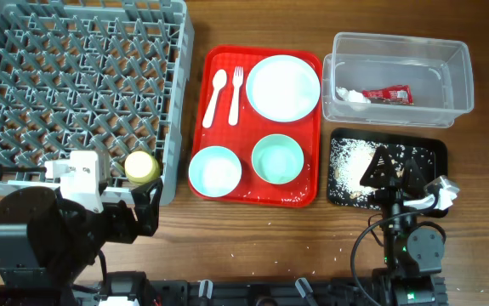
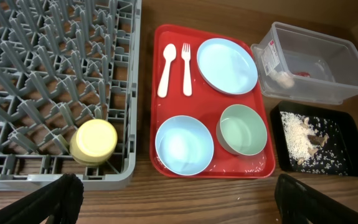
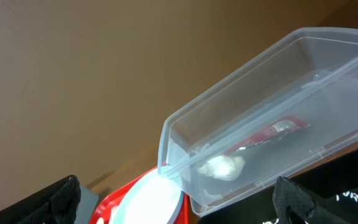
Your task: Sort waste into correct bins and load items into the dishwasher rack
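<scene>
The small yellow cup sits in the grey dishwasher rack at its near right corner. The pale-blue plate, two bowls, white spoon and fork lie on the red tray. The clear tub holds the red wrapper and white scrap. Rice crumbs lie in the black tray. My left gripper is open and empty, near the cup. My right gripper is open and empty over the black tray.
A few loose crumbs lie on the red tray's near edge and on the wooden table in front of it. Both arm bases stand along the near table edge.
</scene>
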